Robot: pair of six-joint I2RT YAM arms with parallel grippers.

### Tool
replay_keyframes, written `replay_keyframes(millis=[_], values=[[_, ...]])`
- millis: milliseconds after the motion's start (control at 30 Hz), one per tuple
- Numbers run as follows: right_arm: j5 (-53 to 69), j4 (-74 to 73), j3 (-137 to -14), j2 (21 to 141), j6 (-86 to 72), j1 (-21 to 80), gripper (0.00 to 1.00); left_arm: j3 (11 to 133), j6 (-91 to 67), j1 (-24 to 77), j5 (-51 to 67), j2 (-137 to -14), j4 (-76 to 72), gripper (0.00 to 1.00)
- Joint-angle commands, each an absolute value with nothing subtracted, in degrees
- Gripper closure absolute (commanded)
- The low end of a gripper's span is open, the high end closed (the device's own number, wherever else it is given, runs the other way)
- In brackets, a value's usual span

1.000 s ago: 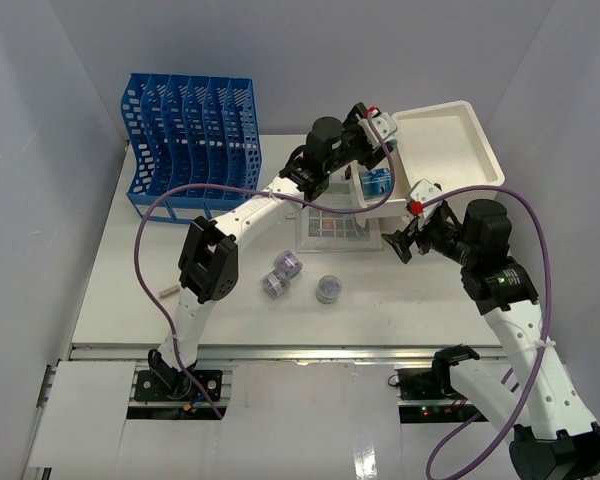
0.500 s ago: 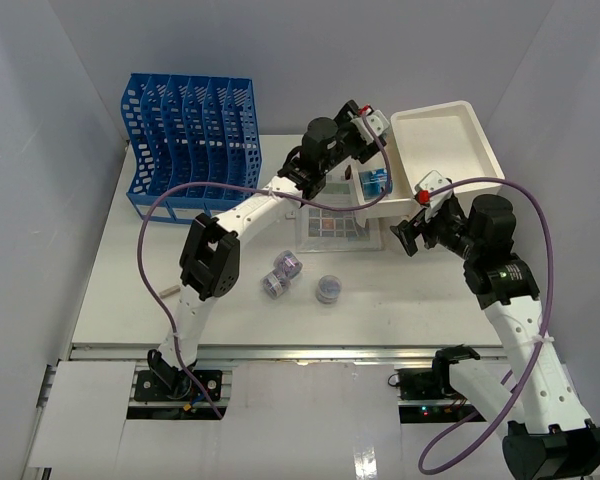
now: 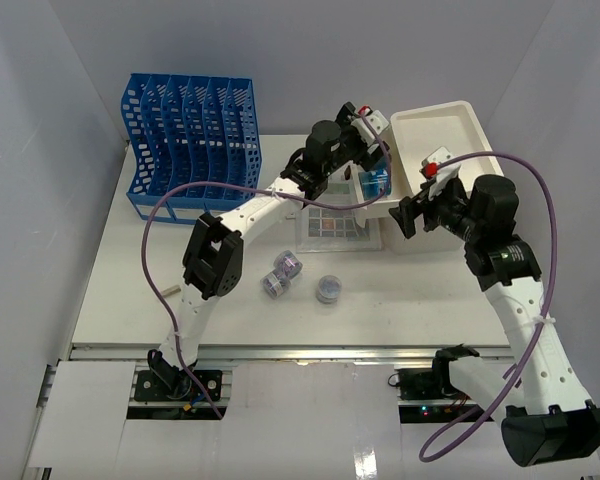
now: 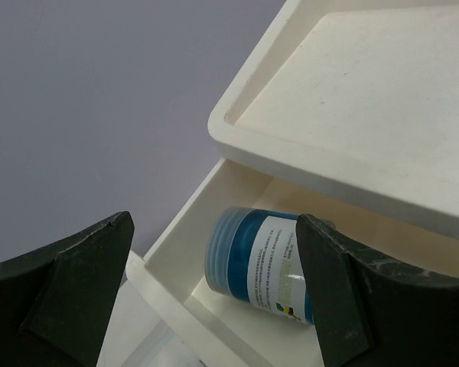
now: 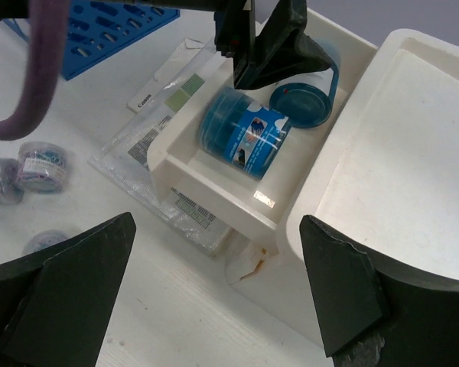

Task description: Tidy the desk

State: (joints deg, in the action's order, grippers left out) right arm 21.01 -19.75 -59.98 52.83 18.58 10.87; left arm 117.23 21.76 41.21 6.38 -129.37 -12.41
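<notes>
Currently, three small jars (image 3: 328,289) are left loose near the front of the desk (image 3: 130,290). The right gripper (image 3: 405,217), spread wide and empty, has been brought closer to the cream cabinet (image 5: 413,153). Beyond it, a blue jar (image 5: 241,136) is lodged in the open drawer (image 5: 214,195); the left gripper (image 4: 214,229) is held wide above, and closing is judged next.

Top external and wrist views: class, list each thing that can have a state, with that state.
Drawer: pulled out, open.
Blue jar: lying on its side in the drawer.
Left tool: open, empty, above the drawer.
Right tool: open, empty.
File rack: upright.
Three small tubs: loose on the desk.
</notes>
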Motion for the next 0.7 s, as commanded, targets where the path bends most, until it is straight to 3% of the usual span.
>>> replay_keyframes(millis=[0,100,167,200,300,367,467,667], values=[[18.36,-18.4,-65.52,55.93,12.22,10.63,0.04,120.98,17.56,41.13,5.28,-120.96,-9.52,0.02],[15.46,-17.31,-68.19,58.92,9.05,10.63,0.01,118.76,10.75,40.82,-0.36,-117.22,-6.67,0.02],[12.31,-16.79,-70.13,61.73,3.54,10.74,0.01,114.35,2.72,39.83,-4.16,-113.65,-4.84,0.19],[9.68,-16.76,-71.04,63.12,2.45,10.92,0.06,111.24,-1.78,38.91,-3.02,-111.66,-4.0,0.28],[4.8,-16.12,-73.97,68.25,0.48,11.46,0.06,95.9,-23.4,32.92,5.61,-103.6,-6.15,0.51],[2.93,-15.85,-75.11,71.19,0.44,11.75,0.05,88.78,-32.39,29.72,11.62,-100.93,-10.98,0.59],[2.17,-15.47,-77.35,74.32,-0.95,12.23,0.04,79.75,-44.19,25.22,21.93,-99.79,-16.61,0.6],[-3.47,-15.0,-79.81,81.16,-0.16,12.74,0.2,83.18,-47.06,24.53,31.76,-107.7,-16.89,0.53]])
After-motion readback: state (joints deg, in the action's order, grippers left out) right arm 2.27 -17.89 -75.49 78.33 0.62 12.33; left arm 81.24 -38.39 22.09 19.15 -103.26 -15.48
